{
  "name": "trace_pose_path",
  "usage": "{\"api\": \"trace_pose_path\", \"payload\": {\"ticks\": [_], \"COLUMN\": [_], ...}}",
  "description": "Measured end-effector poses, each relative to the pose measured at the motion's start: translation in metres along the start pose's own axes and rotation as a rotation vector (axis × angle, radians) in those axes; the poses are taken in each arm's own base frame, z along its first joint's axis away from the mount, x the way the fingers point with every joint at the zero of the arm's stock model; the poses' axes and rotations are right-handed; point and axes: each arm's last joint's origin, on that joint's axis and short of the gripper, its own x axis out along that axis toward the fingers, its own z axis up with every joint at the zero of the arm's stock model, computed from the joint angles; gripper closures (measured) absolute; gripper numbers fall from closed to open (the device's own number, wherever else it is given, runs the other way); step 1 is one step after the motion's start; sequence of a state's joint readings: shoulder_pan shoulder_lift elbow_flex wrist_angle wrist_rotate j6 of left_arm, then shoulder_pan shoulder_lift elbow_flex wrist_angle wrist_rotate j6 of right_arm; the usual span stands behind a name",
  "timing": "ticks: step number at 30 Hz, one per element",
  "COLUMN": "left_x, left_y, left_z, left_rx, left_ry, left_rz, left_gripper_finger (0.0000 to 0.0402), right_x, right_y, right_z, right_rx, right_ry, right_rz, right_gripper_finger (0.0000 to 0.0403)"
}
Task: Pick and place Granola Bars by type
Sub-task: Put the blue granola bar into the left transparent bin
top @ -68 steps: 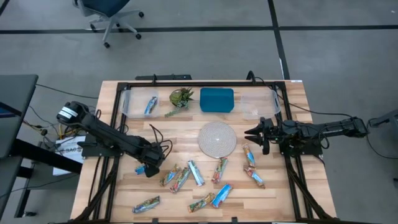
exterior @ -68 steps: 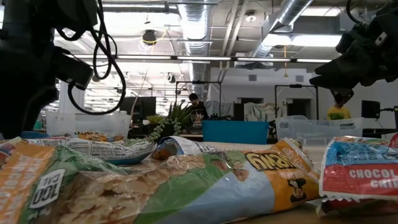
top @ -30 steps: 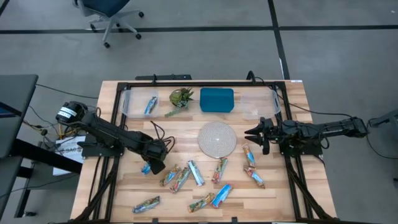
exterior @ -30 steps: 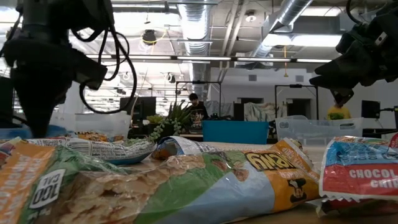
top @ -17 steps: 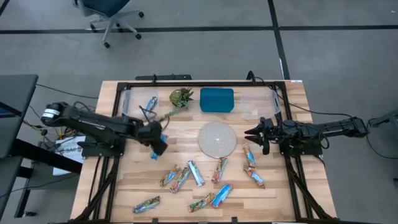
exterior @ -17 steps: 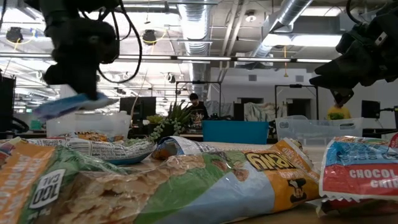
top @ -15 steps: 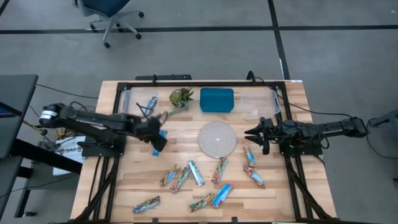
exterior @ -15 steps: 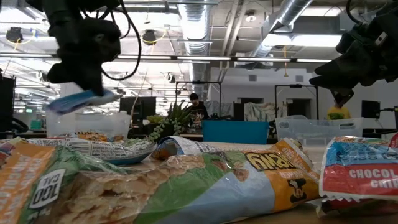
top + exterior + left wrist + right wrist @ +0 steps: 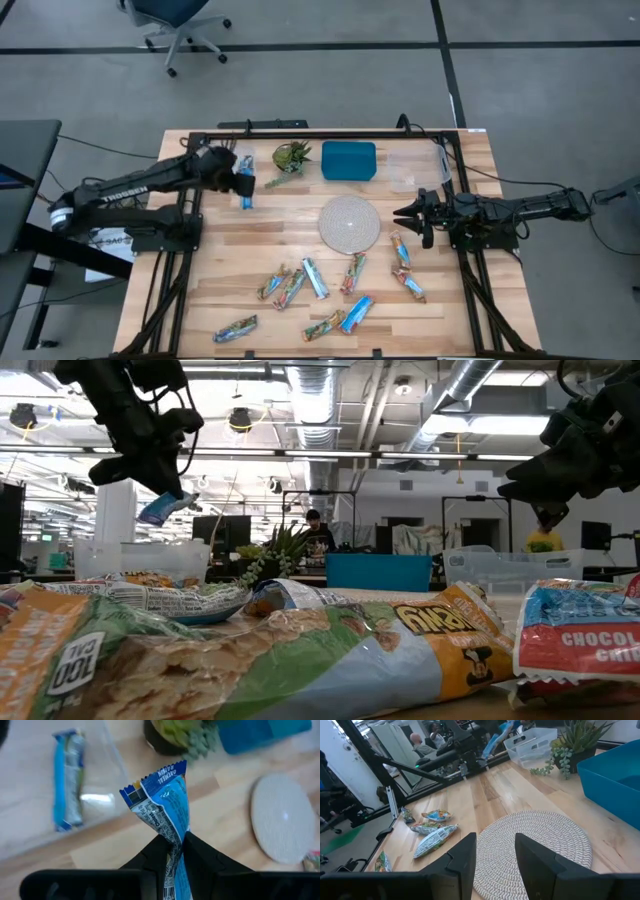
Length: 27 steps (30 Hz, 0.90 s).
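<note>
A bright blue bar is held in the left gripper, just beside a clear bin in which another blue bar lies. The right gripper is stationed beside the woven mat, above scattered bars.

A leafy plant, teal box and woven mat occupy the wooden table.

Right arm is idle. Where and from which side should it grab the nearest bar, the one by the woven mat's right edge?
Take that orange-red and blue bar across its middle, from straight above, with the open right gripper turned so the fingers close across the short width. It lies flat with its long axis running away from the mat, and bare table lies on both long sides, so the fingers should drop in cleanly.
</note>
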<state>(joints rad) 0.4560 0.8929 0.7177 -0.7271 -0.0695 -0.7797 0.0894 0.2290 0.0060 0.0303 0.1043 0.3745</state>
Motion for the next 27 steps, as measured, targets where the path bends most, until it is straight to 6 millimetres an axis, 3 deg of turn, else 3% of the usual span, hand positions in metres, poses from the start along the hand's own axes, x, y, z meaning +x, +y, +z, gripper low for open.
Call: {"api": "trace_pose_path", "payload": {"ticks": [11, 27], "left_x": [-0.012, 0.015], "left_y": [0.026, 0.056], "left_z": [0.042, 0.062], "left_rx": [0.042, 0.112], "left_ry": [-0.08, 0.0], "left_rz": [0.152, 0.382], "left_gripper_finger": [0.0349, 0.0349], "right_x": [0.0, 0.0], "right_y": [0.0, 0.0], "right_z": [0.0, 0.0], "right_rx": [0.0, 0.0], "right_ry": [0.0, 0.0], "right_rz": [0.0, 0.0], "right_gripper_finger": [0.0275, 0.0275]}}
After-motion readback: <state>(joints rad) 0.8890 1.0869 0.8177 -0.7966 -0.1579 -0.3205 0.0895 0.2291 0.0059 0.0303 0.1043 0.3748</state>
